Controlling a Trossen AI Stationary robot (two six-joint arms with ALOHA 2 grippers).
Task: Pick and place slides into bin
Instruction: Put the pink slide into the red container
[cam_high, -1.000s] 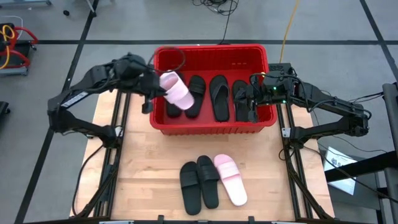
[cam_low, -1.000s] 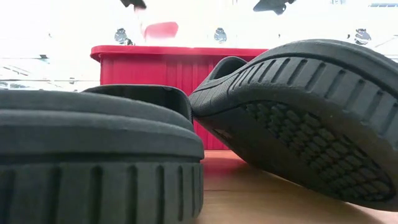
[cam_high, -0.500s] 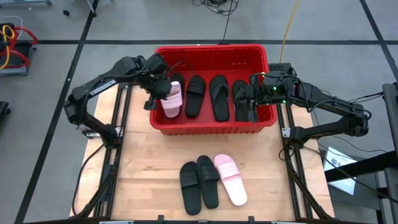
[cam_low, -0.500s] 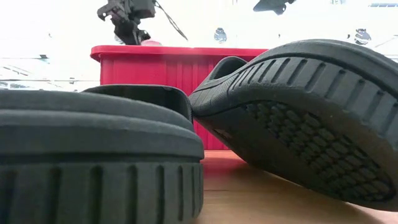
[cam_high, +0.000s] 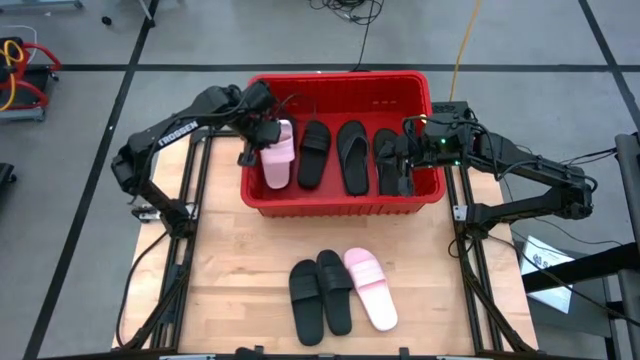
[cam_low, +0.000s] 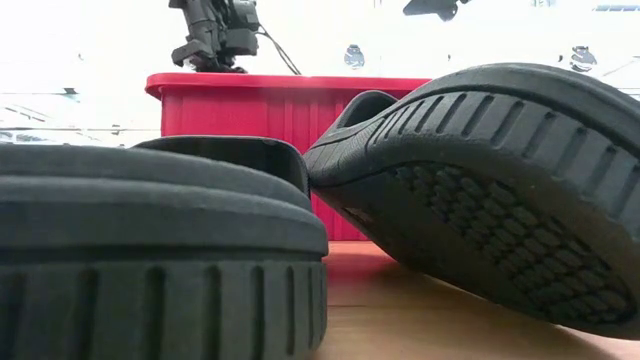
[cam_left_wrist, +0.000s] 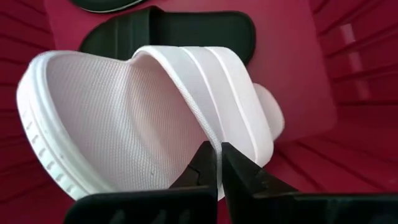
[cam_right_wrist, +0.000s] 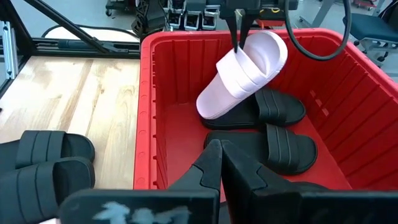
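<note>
A pink slide (cam_high: 277, 158) is being pinched by closed left fingers (cam_left_wrist: 217, 163) inside the red bin (cam_high: 340, 205); right fingers (cam_right_wrist: 219, 158) are being kept closed, empty, above the bin's right end.

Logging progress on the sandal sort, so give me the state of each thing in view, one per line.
left gripper: shut on the pink slide's band, inside the bin
pink slide: held tilted over a black slide
bin: holds two more black slides and a black flip-flop
right gripper: shut, empty, over the bin's right end
table slides: two black, one pink, waiting
</note>
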